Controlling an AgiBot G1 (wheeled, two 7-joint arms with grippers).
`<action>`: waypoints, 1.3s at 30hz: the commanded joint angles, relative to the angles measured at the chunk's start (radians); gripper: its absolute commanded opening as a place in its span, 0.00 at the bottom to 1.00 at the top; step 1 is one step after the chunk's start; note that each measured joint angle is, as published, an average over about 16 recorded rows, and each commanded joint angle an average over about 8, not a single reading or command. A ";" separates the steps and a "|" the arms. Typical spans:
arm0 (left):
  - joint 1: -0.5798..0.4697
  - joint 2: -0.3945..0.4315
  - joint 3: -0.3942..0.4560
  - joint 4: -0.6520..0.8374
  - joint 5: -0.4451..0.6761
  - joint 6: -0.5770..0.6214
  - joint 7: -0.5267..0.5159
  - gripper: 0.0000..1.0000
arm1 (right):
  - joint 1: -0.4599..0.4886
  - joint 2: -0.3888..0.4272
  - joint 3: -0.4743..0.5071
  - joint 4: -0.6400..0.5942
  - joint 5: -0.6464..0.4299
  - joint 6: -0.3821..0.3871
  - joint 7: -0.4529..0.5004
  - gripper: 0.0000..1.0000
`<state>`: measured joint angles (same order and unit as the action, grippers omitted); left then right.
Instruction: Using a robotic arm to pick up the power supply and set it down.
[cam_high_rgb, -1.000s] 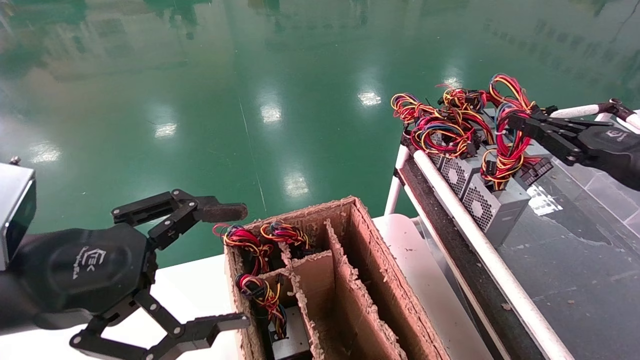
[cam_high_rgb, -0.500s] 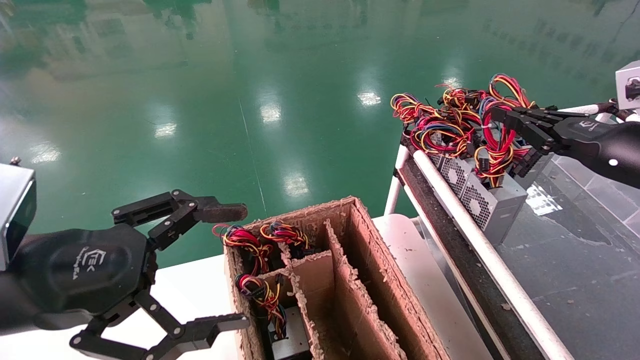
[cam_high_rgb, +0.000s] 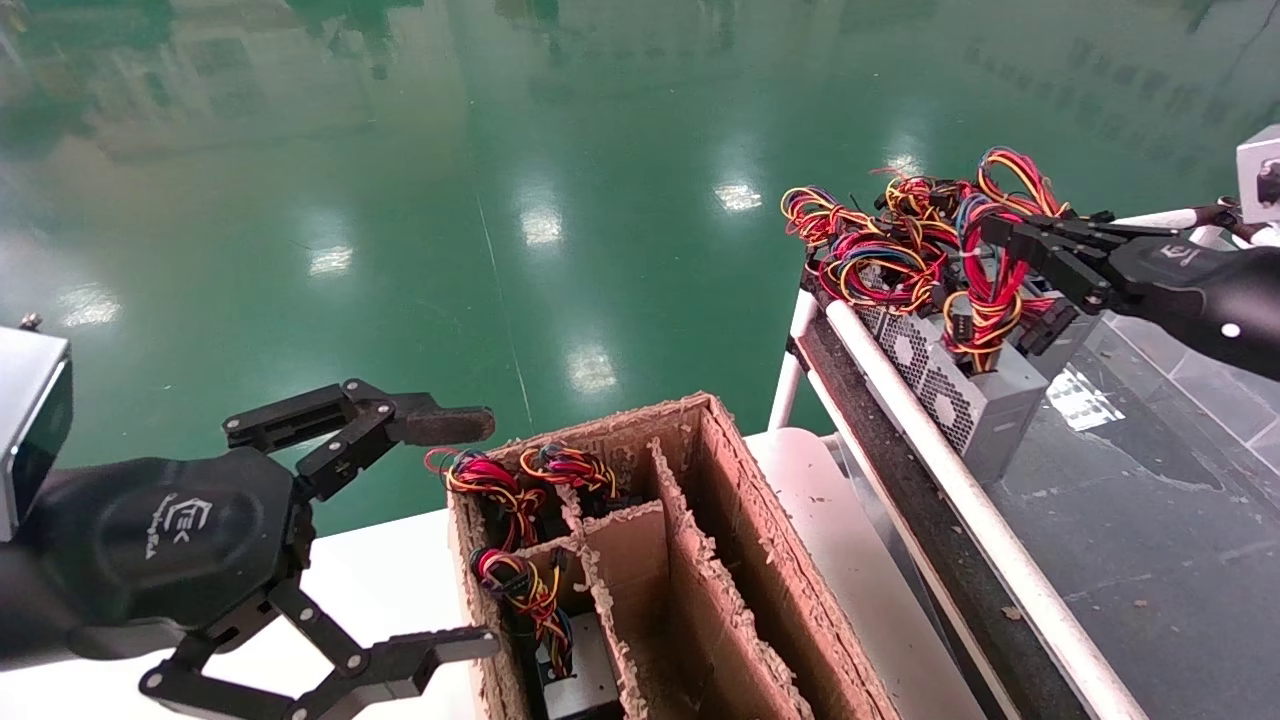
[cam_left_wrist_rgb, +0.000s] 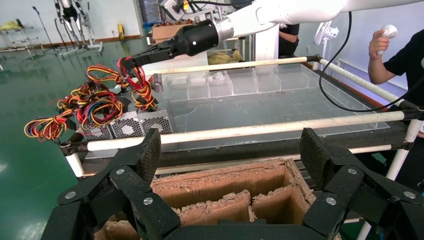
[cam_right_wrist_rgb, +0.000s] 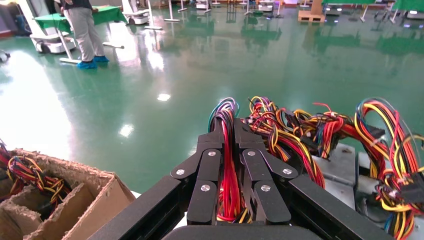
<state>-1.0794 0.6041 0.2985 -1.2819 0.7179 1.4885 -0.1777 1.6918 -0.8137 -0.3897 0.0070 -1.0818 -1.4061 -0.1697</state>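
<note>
A green glossy floor (cam_high_rgb: 400, 200) spreads behind everything. On the right stands the table (cam_high_rgb: 1150, 520), a dark glossy surface edged by white rails, and in front of the robot sits a torn cardboard box (cam_high_rgb: 740, 560) with dividers, three of its compartments holding grey units with wire bundles. The left claw (cam_high_rgb: 455, 530) hangs beside this box with its fingers spread wide, holding nothing. At the far-left corner of the table a row of grey boxes lines the rail; the power supply (cam_high_rgb: 985, 400) is the nearest of them, its perforated vent side facing the rail, and its base seems to rest on the tabletop. Its wire bundle (cam_high_rgb: 985, 300) of red, yellow, orange and blue rises from the top, and the right claw (cam_high_rgb: 990, 235) is pressed together on those wires, red strands running between its fingers (cam_right_wrist_rgb: 207, 165).
</note>
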 joint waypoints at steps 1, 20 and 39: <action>0.000 0.000 0.000 0.000 0.000 0.000 0.000 1.00 | -0.003 0.001 -0.001 -0.006 -0.002 0.000 0.002 0.66; 0.000 0.000 0.001 0.000 -0.001 0.000 0.001 1.00 | 0.046 0.043 -0.008 -0.002 -0.012 -0.060 0.082 1.00; 0.000 -0.001 0.002 0.001 -0.001 -0.001 0.001 1.00 | -0.012 0.080 0.048 0.110 0.087 -0.151 0.139 1.00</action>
<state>-1.0799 0.6034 0.3004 -1.2810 0.7166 1.4877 -0.1764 1.6774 -0.7334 -0.3419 0.1217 -0.9936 -1.5572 -0.0301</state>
